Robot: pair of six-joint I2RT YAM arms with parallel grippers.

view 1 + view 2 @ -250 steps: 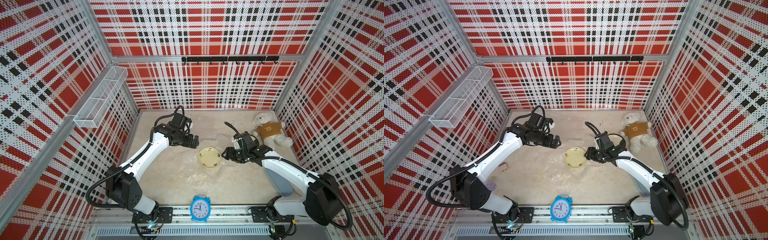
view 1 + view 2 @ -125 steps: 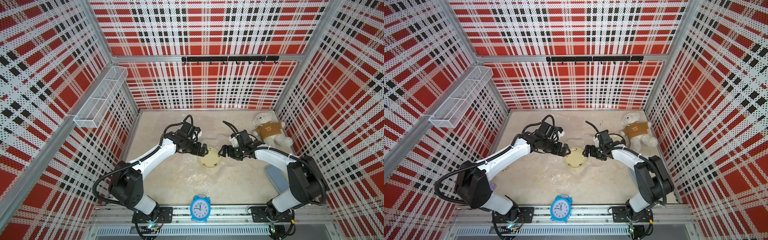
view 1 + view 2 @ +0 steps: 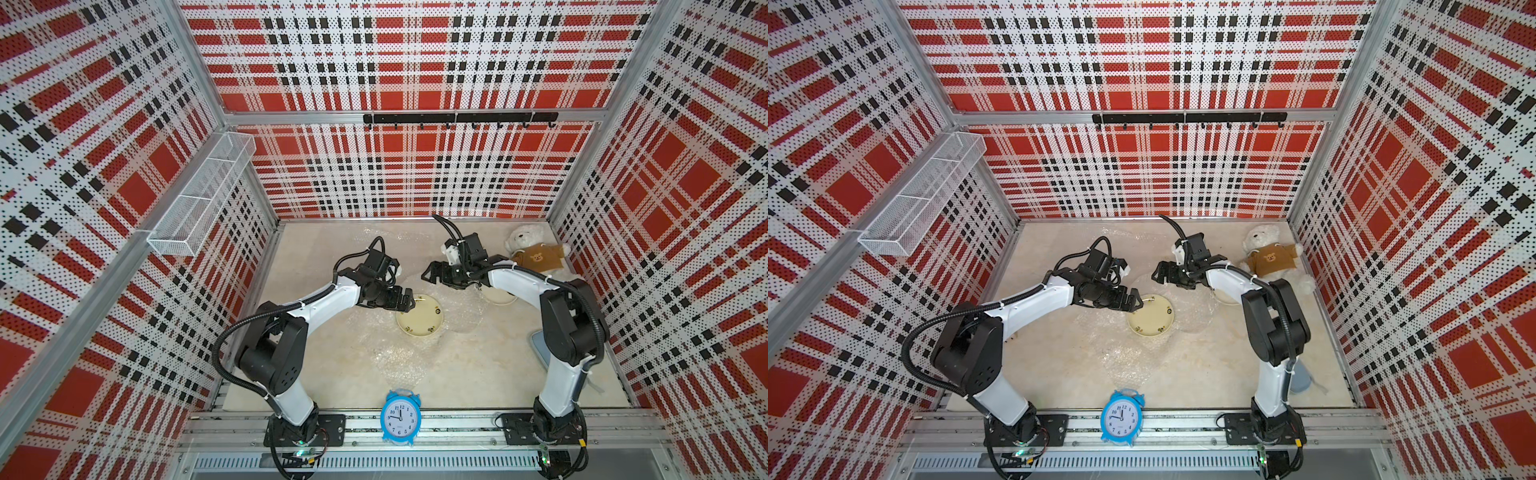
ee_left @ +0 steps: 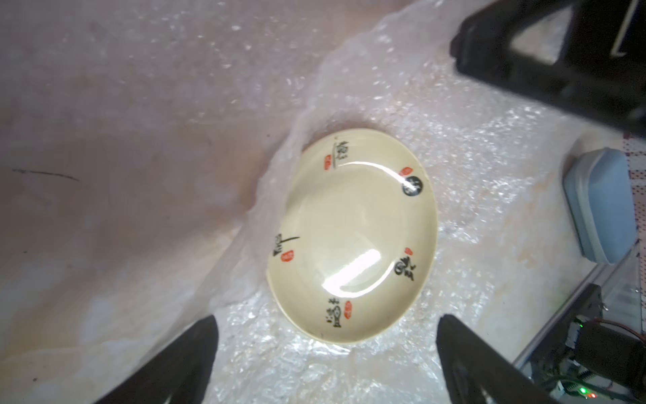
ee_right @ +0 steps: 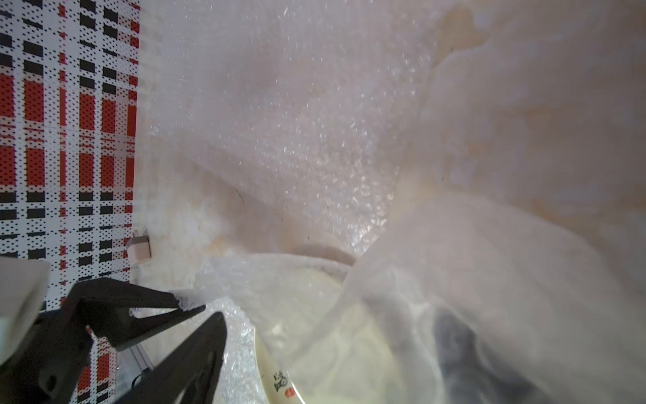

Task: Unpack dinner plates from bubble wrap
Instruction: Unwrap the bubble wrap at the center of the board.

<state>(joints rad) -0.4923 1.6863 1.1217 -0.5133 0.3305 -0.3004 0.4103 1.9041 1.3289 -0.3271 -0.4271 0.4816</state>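
A cream dinner plate (image 3: 419, 318) (image 3: 1152, 315) (image 4: 353, 238) with small dark and red marks lies bare on crinkled bubble wrap (image 3: 399, 357) (image 4: 314, 370). My left gripper (image 3: 409, 303) (image 4: 327, 318) is open just above its left rim, one finger on each side and touching nothing. My right gripper (image 3: 428, 275) (image 5: 332, 314) hovers open behind the plate. A fold of bubble wrap (image 5: 437, 280) hangs across its jaws and veils one finger. A second pale plate (image 3: 498, 297) shows partly under the right forearm.
A teddy bear (image 3: 532, 253) sits in the back right corner. A blue alarm clock (image 3: 400, 417) stands at the front edge. A grey-blue object (image 3: 538, 345) (image 4: 601, 206) lies by the right arm's base. More wrap (image 3: 386, 239) lies at the back. A wire basket (image 3: 199, 199) hangs on the left wall.
The left gripper has travelled right to the plate's left rim. The right gripper has opened wider and drawn back from the plate's right side toward the rear, with wrap trailing over it.
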